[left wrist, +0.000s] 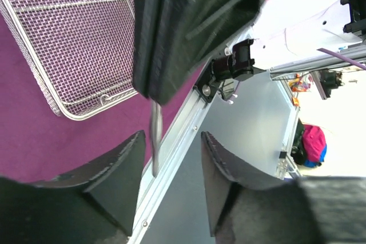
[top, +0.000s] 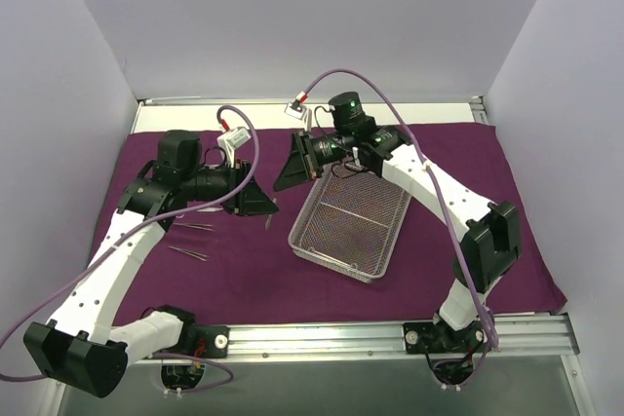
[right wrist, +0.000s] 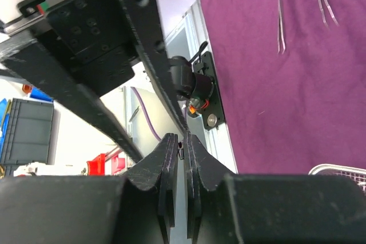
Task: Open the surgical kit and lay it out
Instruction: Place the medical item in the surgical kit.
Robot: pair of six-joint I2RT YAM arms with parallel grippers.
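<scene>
The purple cloth (top: 244,280) lies spread flat across the middle of the top view. The wire tray (top: 351,231) rests on it right of centre, and two thin metal tools (top: 191,227) lie on it at left. By the tray's upper left corner, the right gripper (right wrist: 182,144) is clenched on a third tool (left wrist: 155,141). The left gripper (left wrist: 171,147) is spread wide, with its fingers (left wrist: 123,164) on either side of that tool.

pink bag (left wrist: 313,139), grey crate (right wrist: 26,128), white walls (top: 292,17)
</scene>
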